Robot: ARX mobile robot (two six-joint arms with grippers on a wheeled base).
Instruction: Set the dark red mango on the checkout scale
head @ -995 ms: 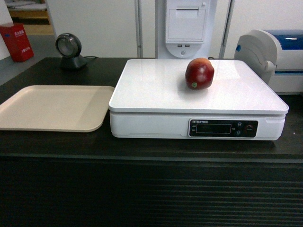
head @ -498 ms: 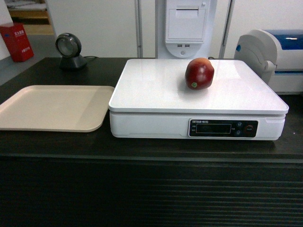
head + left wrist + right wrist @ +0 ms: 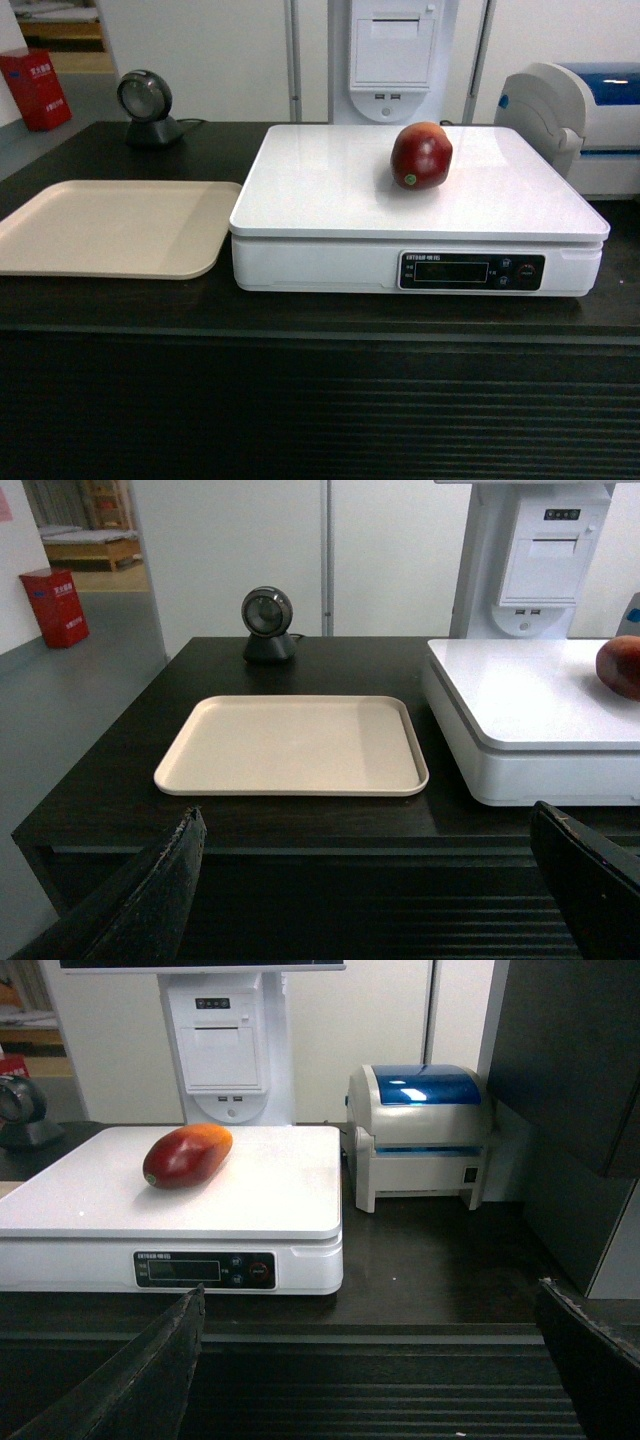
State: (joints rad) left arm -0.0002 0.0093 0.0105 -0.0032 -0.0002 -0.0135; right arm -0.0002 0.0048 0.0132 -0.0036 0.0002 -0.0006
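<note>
dark red and glossy, the mango point(image 3: 421, 156) lies on its side on the white scale point(image 3: 330, 190), right of centre in the head view, touching nothing else. i judge the placement done. both grippers are back from the counter point(image 3: 300, 310) and empty: in each wrist view the left gripper point(image 3: 370, 900) and right gripper point(image 3: 370, 1380) show two dark fingers spread wide at the bottom corners. what worries me is the fruit's rounded shape: a bump to the counter from my base, or an arm swinging back in, could roll it toward the scale's edge. the beige tray point(image 3: 100, 230) sits at the left, the blue-lidded printer point(image 3: 420, 1130) at the right.
</note>
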